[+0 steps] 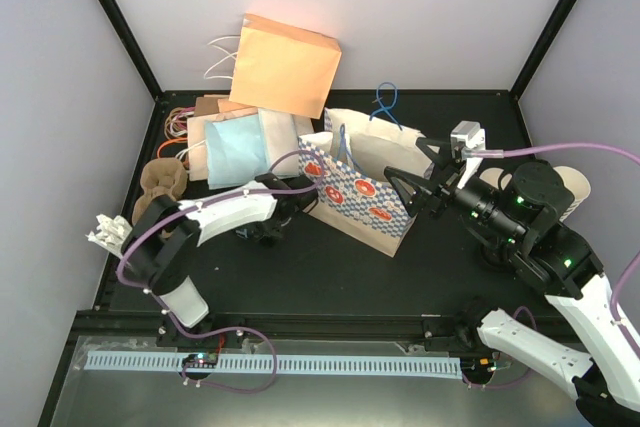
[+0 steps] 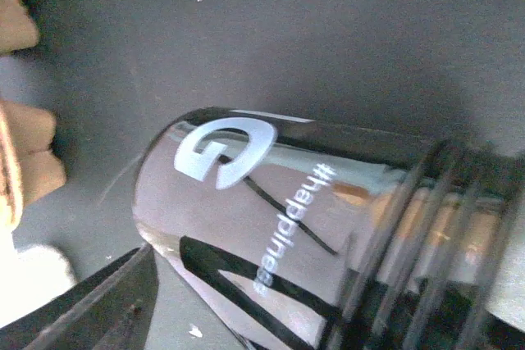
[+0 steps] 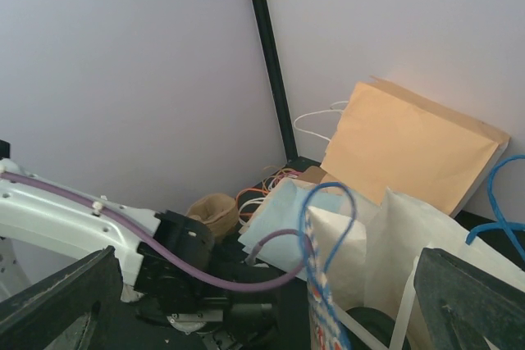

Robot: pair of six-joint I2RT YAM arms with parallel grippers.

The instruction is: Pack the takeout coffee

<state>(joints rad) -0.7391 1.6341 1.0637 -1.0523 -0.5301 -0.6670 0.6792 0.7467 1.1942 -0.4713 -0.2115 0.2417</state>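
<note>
**Cup waits beside the bag.** A takeout coffee cup [image 2: 271,227] fills the left wrist camera. It appears to lie on its side on the dark surface [image 2: 344,47]. Its glossy, dark-patterned wall carries a pale logo and the word "#happiness".

One of the left fingers [image 2: 90,305] shows just beside the cup's nearer end. Its partner shows as blurred dark ridges in front of the cup's right end, but it cannot be told whether the pair is pinching the cup or standing clear of it.

From overhead, the left arm [image 1: 230,209] reaches to the left end of the blue-checked paper bag [image 1: 355,197]. The cup cannot be picked out in that view, and it looks to be outside the bag. At the bag's mouth the right fingers [image 3: 57,301] are spread wide with nothing between them.

The cup is likely light and thin-walled, so a hard squeeze could dent it. Its shiny taper could also let it slide toward the narrow end. The safest hold looks to be a gentle one across the middle of the body, clear of the rim. No lid or liquid can be seen.
</note>
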